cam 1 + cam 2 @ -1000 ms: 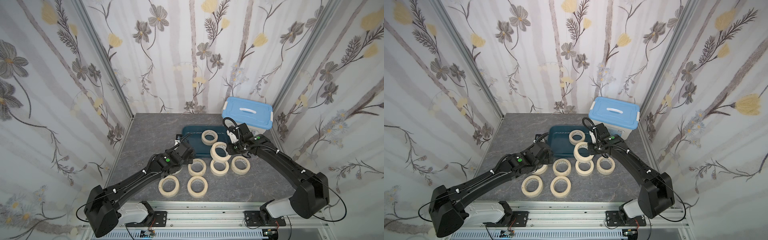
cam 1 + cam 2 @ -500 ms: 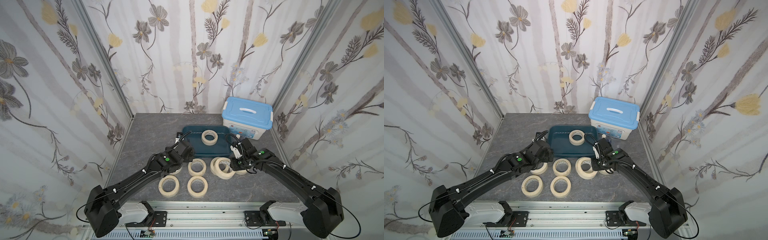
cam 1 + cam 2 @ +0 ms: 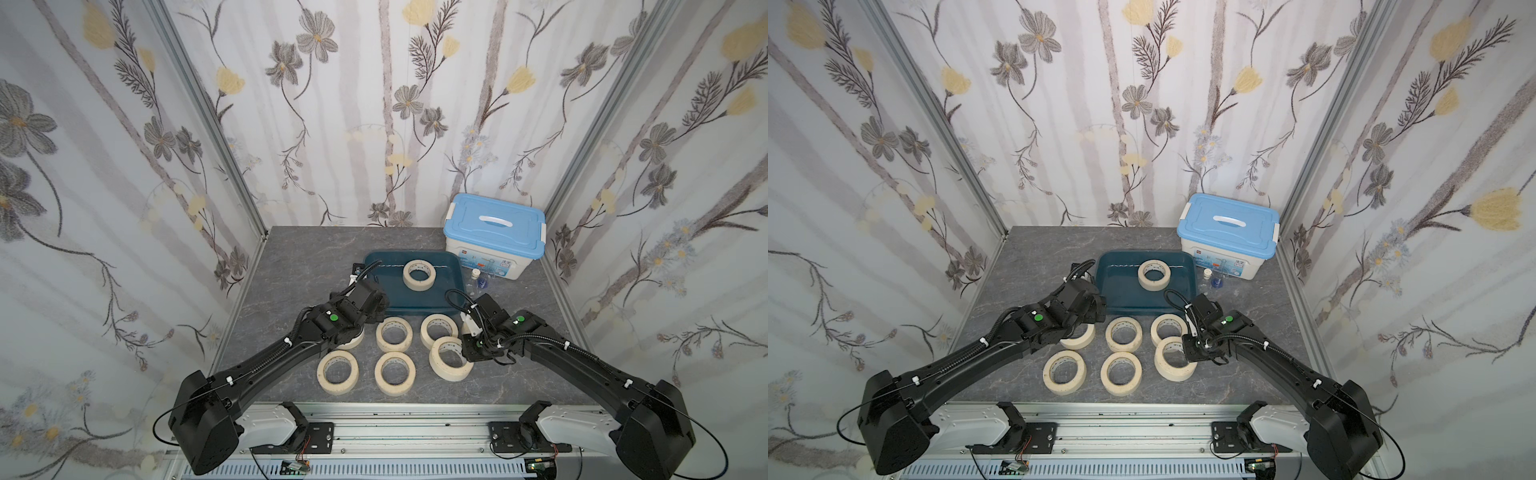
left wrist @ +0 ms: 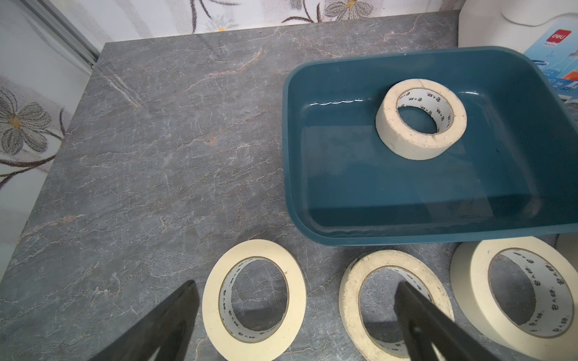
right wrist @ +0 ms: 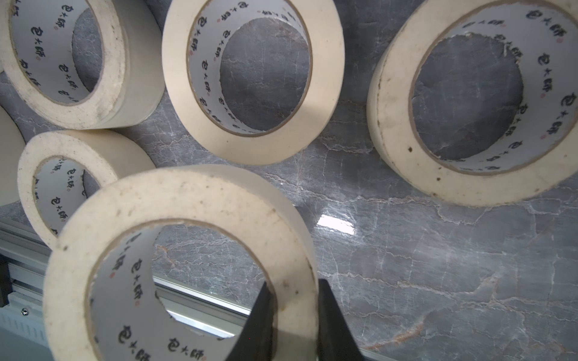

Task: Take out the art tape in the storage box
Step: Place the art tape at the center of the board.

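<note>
So, desk here: what sits in the storage box (image 3: 415, 301)?

Operator: Item one, one art tape roll (image 3: 419, 274) (image 3: 1154, 274), cream with a printed white core, lying flat on the box floor toward its far right. I see it in both top views, and my left wrist camera shows the same roll (image 4: 420, 125).

Desk: And outside the box?

Operator: Item two, six rolls flat on the grey marble table (image 3: 299, 266), all on the near side of the box. Far row of four: left roll (image 3: 355, 341), half hidden under my left arm; two middle rolls (image 3: 394, 334); right roll (image 3: 436, 330), under my right arm. Near row of two: near-left roll (image 3: 337, 371) and near-middle roll (image 3: 395, 372). Item three, the held roll (image 3: 451, 361), tilted, at the right end of the near row. I cannot tell whether its lower edge touches the table.

Desk: Jaws?

Operator: My right gripper (image 5: 295, 312) is pinching that roll's wall, one finger (image 5: 259, 328) inside the ring, the other outside. My left gripper (image 4: 295, 284) stands spread wide, hanging above the far row, just near of the box's near-left corner.

Desk: Anything else?

Operator: Item four, a white bin (image 3: 517, 268) with a blue lid (image 3: 494, 226), closed, far right, just beside the box.
</note>
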You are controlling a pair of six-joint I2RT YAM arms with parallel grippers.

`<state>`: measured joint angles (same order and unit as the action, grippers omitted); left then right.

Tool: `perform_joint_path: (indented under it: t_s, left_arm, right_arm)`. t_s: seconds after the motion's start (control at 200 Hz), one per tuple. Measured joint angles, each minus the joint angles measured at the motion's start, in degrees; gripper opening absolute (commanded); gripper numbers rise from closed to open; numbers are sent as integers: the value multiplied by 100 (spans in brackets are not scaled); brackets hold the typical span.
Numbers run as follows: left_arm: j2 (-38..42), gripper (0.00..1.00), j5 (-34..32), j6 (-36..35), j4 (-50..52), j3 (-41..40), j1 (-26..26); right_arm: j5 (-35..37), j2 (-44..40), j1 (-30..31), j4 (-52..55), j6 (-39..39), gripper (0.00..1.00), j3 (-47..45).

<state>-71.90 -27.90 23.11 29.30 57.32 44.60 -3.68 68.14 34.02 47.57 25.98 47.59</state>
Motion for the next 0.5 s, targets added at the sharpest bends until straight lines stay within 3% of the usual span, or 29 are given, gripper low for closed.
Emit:
perform_joint_path:
  t_s: [0.5]
  left_arm:
    - [0,100,0,-22,-2,11,-50]
  right_arm:
    - [-68,199,205,7,144,19,-212]
